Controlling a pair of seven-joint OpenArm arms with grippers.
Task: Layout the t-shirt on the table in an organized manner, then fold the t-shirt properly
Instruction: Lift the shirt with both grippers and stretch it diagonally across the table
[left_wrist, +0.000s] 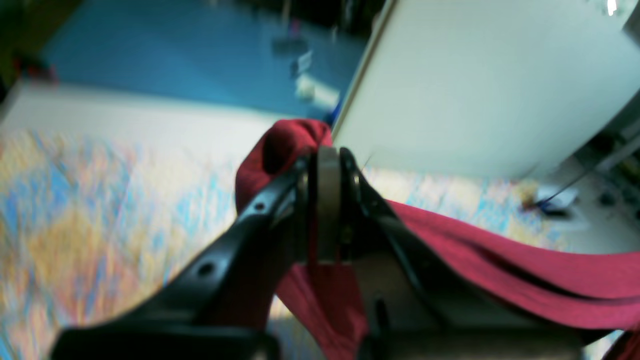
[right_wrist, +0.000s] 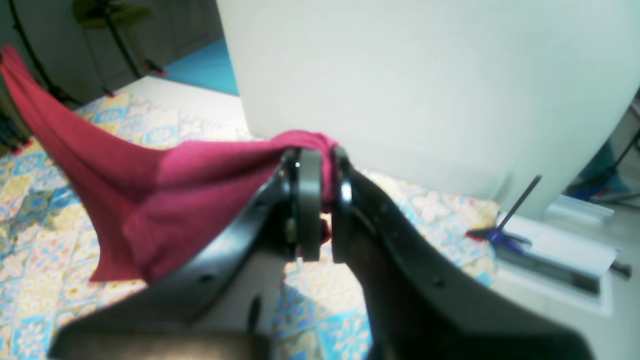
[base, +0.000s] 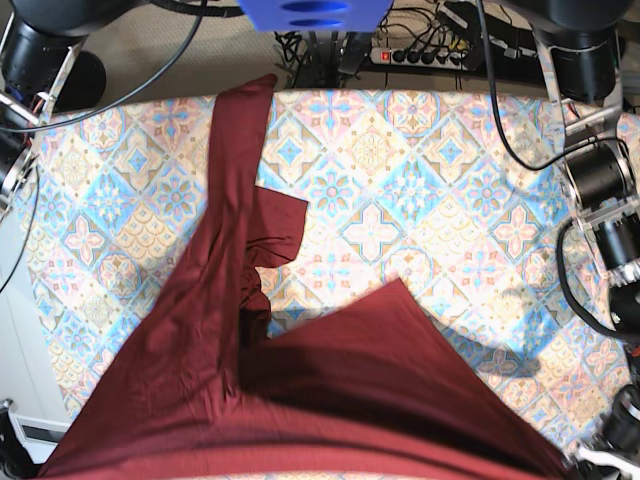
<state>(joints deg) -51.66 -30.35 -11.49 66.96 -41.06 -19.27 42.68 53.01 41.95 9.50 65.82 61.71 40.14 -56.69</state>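
Observation:
The dark maroon t-shirt (base: 330, 400) runs from the table's back edge down to the front, where it widens and hangs lifted between the frame's two bottom corners. One sleeve (base: 280, 225) lies flat on the patterned table (base: 450, 180). In the left wrist view my left gripper (left_wrist: 327, 150) is shut on a bunched fold of the t-shirt (left_wrist: 500, 250), held above the table (left_wrist: 75, 200). In the right wrist view my right gripper (right_wrist: 322, 150) is shut on another bunch of the t-shirt (right_wrist: 150, 210), and the cloth stretches away to the upper left above the table (right_wrist: 40, 240).
A white panel (right_wrist: 425, 75) stands close beyond the table's edge in both wrist views. A blue-handled tool (right_wrist: 500, 235) lies on a white ledge beside it. A power strip (base: 430, 55) and cables sit behind the table, under a blue part (base: 310, 12).

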